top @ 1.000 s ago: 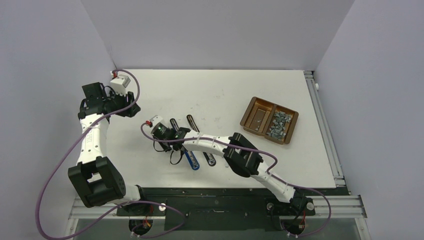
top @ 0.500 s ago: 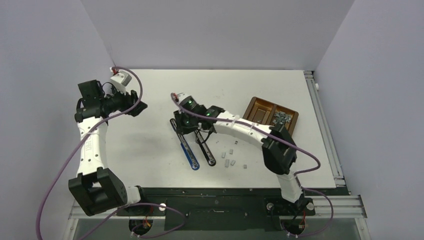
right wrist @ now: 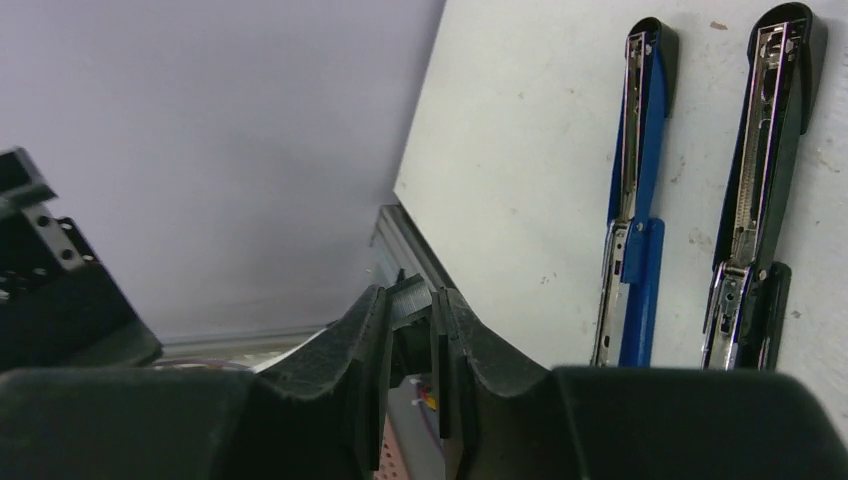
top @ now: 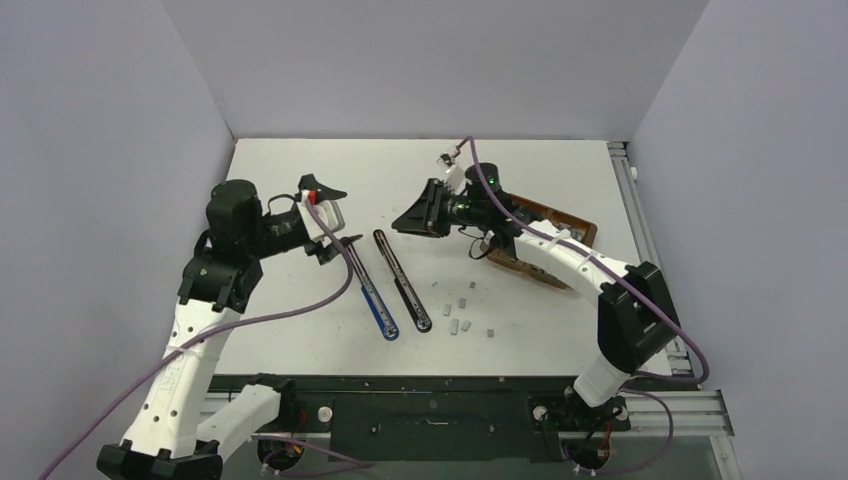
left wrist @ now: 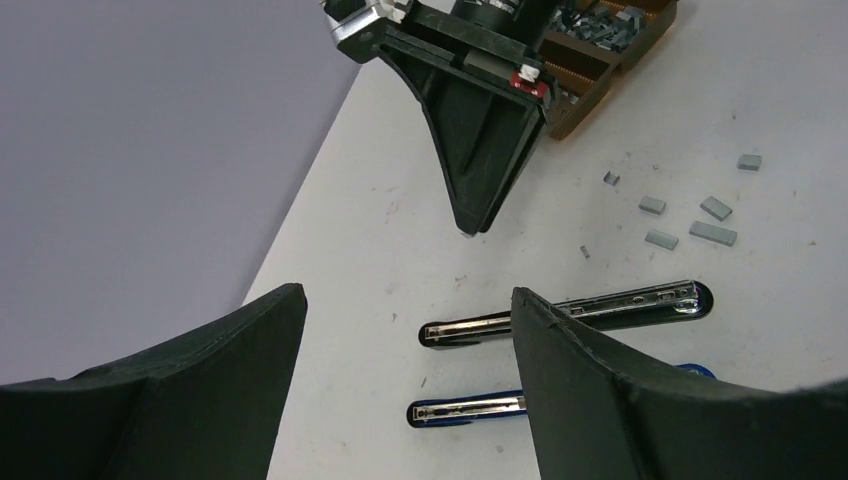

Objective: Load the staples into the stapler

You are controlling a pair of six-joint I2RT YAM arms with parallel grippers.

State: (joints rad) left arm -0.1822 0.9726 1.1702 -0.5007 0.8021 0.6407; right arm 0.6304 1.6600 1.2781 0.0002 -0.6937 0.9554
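Blue stapler (top: 372, 295) and black stapler (top: 402, 280) lie opened flat mid-frame, rails upward, seemingly for loading; right pincer (right wrist: 410, 312) pinches a staple strip (right wrist: 406, 291), left pincer (left wrist: 405, 300) spread, empty.

Left arm (top: 190, 340) and right arm (top: 560, 255): white links, black joint housings, purple cables (top: 300, 313) looped alongside. Left claw (left wrist: 405, 300) and right claw (right wrist: 410, 300): black tapered fingers (left wrist: 600, 400).

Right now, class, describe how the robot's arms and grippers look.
The left arm and right arm have white links and bulky black joints; a purple cable runs along each. The left gripper and right gripper are black, each with two broad fingers tapering to a tip. A green light glows on the right wrist.
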